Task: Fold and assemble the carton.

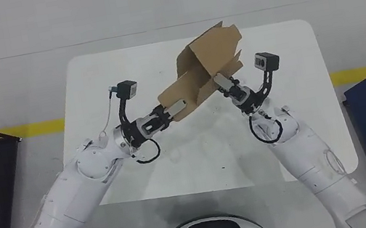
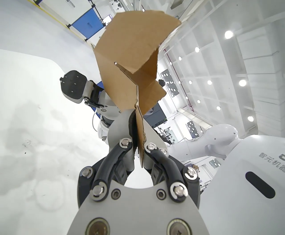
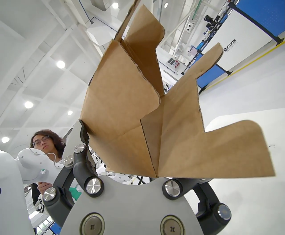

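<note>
The carton (image 1: 204, 66) hangs half-open above the surface (image 1: 305, 137), its long axis slanting from the left tool (image 1: 173, 108) away past the right tool (image 1: 223, 82). The left tool is pinching a panel edge straight ahead of it; the right tool's fingers are spread wide around the carton's body. The left wrist view shows the thin edge clamped; the right wrist view shows splayed, unfolded flaps beyond

Brown carton (image 1: 203, 72), partly unfolded, flaps splayed, tilted.

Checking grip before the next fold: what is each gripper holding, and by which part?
Both hold the carton: the left gripper pinches a single cardboard edge at one end; the right gripper has its fingers spread wide around the carton's body.
</note>
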You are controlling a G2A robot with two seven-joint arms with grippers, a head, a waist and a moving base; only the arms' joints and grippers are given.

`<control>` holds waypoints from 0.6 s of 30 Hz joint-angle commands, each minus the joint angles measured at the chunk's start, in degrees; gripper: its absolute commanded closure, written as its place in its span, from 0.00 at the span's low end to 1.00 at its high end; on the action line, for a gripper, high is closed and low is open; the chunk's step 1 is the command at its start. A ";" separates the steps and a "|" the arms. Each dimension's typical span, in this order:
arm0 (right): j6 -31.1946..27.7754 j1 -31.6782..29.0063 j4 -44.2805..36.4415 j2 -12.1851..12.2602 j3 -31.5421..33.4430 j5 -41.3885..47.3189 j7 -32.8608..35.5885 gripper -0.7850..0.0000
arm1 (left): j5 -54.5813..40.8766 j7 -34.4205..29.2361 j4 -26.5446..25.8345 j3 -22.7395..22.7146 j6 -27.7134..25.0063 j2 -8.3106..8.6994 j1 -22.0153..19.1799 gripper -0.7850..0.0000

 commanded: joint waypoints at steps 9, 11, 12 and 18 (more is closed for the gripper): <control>-0.21 -0.87 -1.23 0.08 1.00 1.40 0.32 0.00 | 0.43 0.57 0.70 -1.88 -1.06 -0.63 -0.22 1.00; -0.75 -1.32 -1.66 0.24 1.49 3.23 1.13 0.00 | 1.17 0.86 0.87 -2.44 -1.55 -0.72 -0.22 1.00; -0.91 -1.52 -1.87 0.33 1.82 4.16 1.53 0.00 | 2.04 0.91 0.98 -2.83 -1.85 -0.73 -0.30 1.00; 0.15 -2.01 -2.63 0.72 2.65 7.78 4.68 0.00 | 6.82 0.04 1.09 -4.12 -2.59 -0.81 -0.30 1.00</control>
